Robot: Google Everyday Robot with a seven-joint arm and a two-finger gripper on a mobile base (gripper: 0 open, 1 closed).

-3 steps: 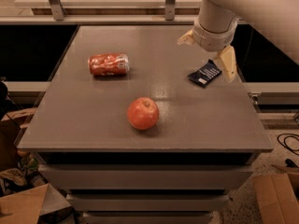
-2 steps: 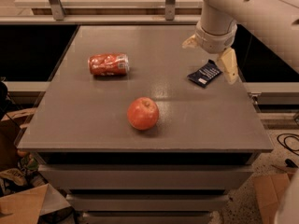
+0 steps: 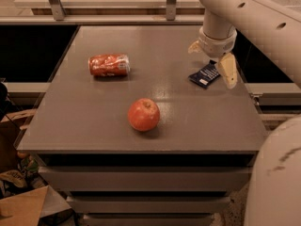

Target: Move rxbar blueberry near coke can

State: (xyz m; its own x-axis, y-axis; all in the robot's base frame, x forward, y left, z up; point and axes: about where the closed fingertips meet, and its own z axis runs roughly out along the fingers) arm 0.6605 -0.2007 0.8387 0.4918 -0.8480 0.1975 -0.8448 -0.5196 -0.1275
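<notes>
A red apple [image 3: 144, 114] sits on a gray table [image 3: 94, 126], near the front edge and about midway across. Everything else is placed from that apple as the camera sees it.

The coke can [image 3: 109, 64] lies on its side behind the apple and a little to the left, well apart from it, with its silver end pointing right. Its sides look dented.

The rxbar blueberry [image 3: 203, 75] lies flat on the table behind the apple and to the right, near the right edge. It is turned at an angle, and its dark blue wrapper shows white print. The bar is well apart from the can, with bare tabletop between them.

The gripper [image 3: 211, 59] hangs just above the bar, also behind and to the right of the apple. It comes down from a pale arm [image 3: 244, 13] that enters from the upper right. Its two fingers [image 3: 228, 70] are spread wide and hold nothing. One finger reaches down just beside the bar's right end, and the other sits farther back to the left. Whether either finger touches the wrapper cannot be told.
</notes>
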